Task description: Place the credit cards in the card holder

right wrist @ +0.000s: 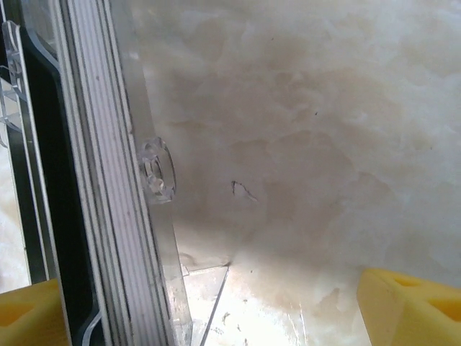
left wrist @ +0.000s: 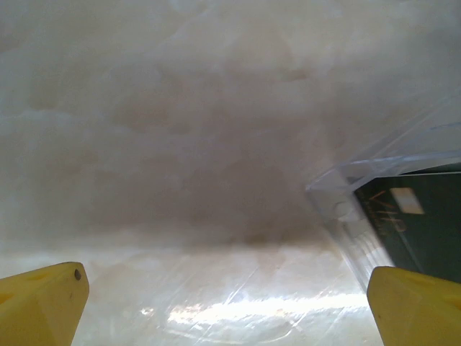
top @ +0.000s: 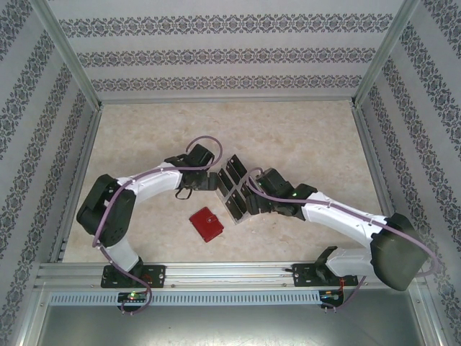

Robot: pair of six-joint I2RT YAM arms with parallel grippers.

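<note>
Left of the stand [top: 234, 189], the left hand [left wrist: 229, 308] is hanging low over the surface [top: 302, 137]. Its fingers are spread wide with nothing between them, likely lining up on the stand's corner. Just on the near side of the stand, the wallet [top: 207, 224] is lying closed, apparently waiting to be opened. The cards [left wrist: 421, 220] are standing on edge in the stand's slots. Right of the stand, the right hand [right wrist: 220, 311] is gaping too and gripping nothing. The stand's edge seems to be sitting between its fingers, probably for bracing or picking.

1 red card holder [top: 207, 224], 1 clear stand [left wrist: 335, 198], 2 hands (left hand [left wrist: 229, 288], right hand [right wrist: 216, 295]); credit cards [left wrist: 432, 231] uncountable.
</note>
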